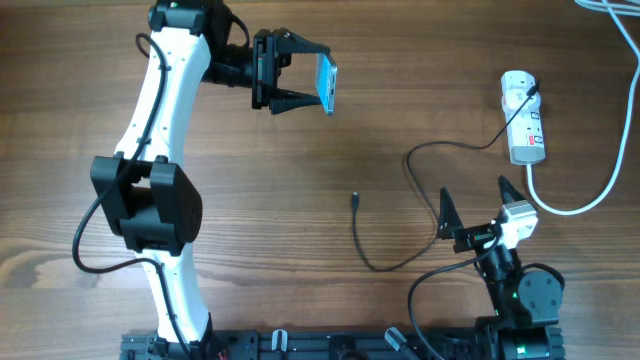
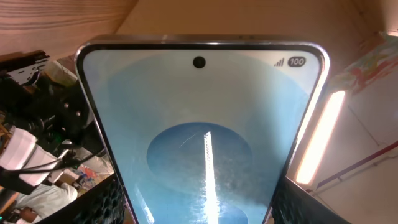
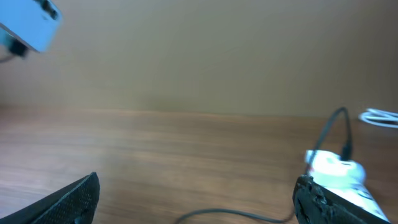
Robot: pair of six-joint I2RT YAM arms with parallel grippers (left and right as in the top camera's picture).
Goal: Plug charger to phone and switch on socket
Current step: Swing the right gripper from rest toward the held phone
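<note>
Overhead straight down; left wrist tight on phone (image 2: 205,137); right wrist low, horizontal.

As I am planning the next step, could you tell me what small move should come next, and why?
Probably the right gripper should reach toward the connector end of the charger: it is open and empty, that end lies loose on the table, and the left gripper holds the phone.

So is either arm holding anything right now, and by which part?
The left gripper holds the phone by its long side edges; the right gripper is open, empty.
</note>
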